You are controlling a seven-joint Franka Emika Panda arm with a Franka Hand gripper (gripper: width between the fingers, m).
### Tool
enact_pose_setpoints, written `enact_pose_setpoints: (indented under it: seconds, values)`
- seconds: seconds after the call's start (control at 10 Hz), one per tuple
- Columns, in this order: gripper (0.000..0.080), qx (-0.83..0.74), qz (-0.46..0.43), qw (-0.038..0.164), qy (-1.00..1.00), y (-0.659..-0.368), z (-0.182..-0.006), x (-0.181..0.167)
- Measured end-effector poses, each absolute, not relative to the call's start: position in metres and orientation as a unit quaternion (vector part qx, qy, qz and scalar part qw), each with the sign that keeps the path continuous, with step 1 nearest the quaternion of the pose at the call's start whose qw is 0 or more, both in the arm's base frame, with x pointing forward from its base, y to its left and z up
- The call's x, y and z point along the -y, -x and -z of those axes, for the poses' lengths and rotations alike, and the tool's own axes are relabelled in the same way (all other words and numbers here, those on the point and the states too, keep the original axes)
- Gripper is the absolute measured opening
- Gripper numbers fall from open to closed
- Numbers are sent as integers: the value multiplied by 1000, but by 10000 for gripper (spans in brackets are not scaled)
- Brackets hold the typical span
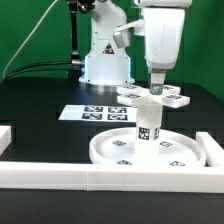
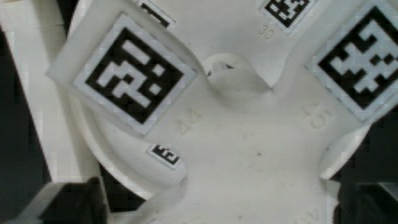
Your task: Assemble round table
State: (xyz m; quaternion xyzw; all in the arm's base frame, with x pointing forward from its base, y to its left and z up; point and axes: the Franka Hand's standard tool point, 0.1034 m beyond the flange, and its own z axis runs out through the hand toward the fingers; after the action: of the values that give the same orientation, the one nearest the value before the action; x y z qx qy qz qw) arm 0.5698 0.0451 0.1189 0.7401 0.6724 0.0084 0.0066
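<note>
Round table late in assembly. The disc (image 1: 150, 150) lies flat on the table against the rail (image 1: 100, 175); the post (image 1: 146, 124) stands upright at its centre, with the cross (image 1: 152, 97) on top. The gripper (image 1: 158, 90) hangs just over the cross (image 2: 222, 110), jaws apart, holding nothing. Whether the cross is fully seated cannot be told; final tightening probably remains.

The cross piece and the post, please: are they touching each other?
Touching. The exterior view shows the cross piece sitting directly on top of the upright post, with no gap visible.
</note>
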Motion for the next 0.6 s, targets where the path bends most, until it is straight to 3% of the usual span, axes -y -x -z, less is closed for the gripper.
enact_pose_setpoints:
  seconds: [0.6]
  values:
    - [649, -671, -3, 1, -741, -562, -113, -44]
